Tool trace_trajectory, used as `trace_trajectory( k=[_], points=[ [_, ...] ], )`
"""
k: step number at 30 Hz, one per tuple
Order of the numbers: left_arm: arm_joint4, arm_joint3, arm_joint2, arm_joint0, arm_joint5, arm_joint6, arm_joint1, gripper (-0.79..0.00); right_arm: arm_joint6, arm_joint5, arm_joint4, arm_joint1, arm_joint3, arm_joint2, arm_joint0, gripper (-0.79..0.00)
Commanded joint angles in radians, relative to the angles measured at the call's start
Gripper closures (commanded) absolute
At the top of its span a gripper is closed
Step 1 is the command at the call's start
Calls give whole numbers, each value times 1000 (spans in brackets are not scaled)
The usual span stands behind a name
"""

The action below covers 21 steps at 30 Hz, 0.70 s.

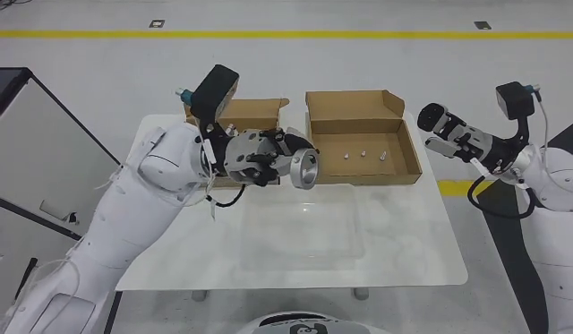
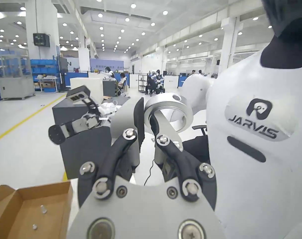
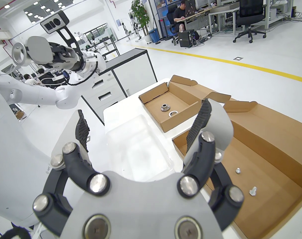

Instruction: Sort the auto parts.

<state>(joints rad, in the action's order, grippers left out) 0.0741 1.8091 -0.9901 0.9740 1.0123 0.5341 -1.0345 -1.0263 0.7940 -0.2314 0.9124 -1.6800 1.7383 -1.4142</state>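
Right, status.

Top view: the left end effector (image 1: pixel 291 166) is clamped on a metal ring (image 1: pixel 305 169), held in the air over the gap between the two boxes. That is just past the 12 o'clock edge of the clear tray (image 1: pixel 304 235) on the bench (image 1: pixel 430 244). The left box (image 1: pixel 255 112) is at 11 o'clock, mostly under the arm. The right box (image 1: pixel 405 162) is at 1 o'clock with three bolts (image 1: pixel 363 153) in a row. The right end effector (image 1: pixel 431 117) hangs at 2 o'clock by that box's outer wall.

Left wrist view: the ring (image 2: pixel 169 111) is pinched by its wall, one finger through the bore and one outside.

Right wrist view: the right end effector (image 3: pixel 143 125) is spread wide with nothing in it, to the right of the right box (image 3: pixel 270 150). The left box (image 3: pixel 153 105) holds a flange (image 3: pixel 164 106) and a washer (image 3: pixel 173 113).

My read is that sorting is nearly done: bolts go right, round parts go left. The ring likely goes in the 11 o'clock box, and is probably the last part.
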Motion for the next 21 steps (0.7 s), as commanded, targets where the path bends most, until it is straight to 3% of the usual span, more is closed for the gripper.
trace_trajectory(
  k=[1, 8, 16, 21],
  points=[
    [-3, 1, 0, 0, 0, -4, 0, 0, 0, 0, 0, 0, 0, 0, 0, -785],
    [-3, 1, 0, 0, 0, -4, 0, 0, 0, 0, 0, 0, 0, 0, 0, -785],
    [100, 54, 6, 49, 0, -160, -18, 0, 0, 0, 0, 0, 0, 0, 0, -785],
    [171, 68, 15, 54, 0, -197, -35, 0, 0, 0, 0, 0, 0, 0, 0, -785]
  ],
)
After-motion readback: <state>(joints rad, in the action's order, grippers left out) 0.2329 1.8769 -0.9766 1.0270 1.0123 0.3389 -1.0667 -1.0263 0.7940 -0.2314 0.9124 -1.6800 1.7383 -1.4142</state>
